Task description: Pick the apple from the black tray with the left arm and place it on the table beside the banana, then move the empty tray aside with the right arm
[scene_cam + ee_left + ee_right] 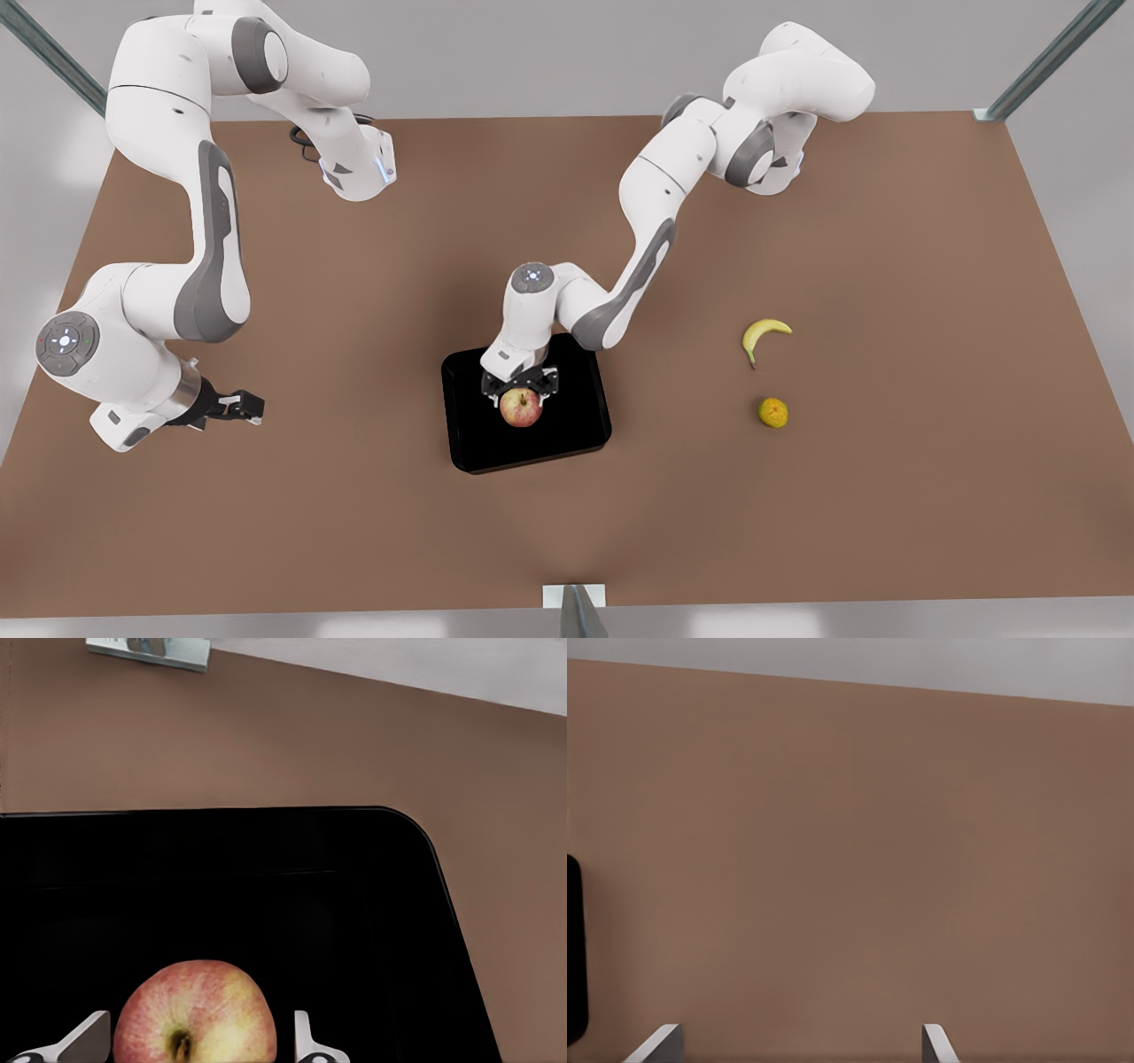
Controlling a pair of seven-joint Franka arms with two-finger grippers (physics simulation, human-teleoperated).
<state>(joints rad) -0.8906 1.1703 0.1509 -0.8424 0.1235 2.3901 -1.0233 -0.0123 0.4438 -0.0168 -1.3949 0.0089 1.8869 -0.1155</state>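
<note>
- The left end effector (521, 391) is reaching down over the black tray (567, 443), its fingers (306, 1041) spread wide on either side of the apple (521, 408), with a gap showing on each side in the left wrist view.
- The apple (197, 1014) is sitting inside the tray (354, 904), near its middle, stem dimple facing up.
- The right end effector (244, 406) is waiting low over the bare brown surface (354, 532), well apart from the tray on the front view's left, with its fingers (935, 1045) standing wide.
- The banana (762, 335) is lying on the surface well apart from the tray, on the front view's right.
- A small orange-yellow round fruit (773, 413) is resting near the banana, also well to the tray's right.
</note>
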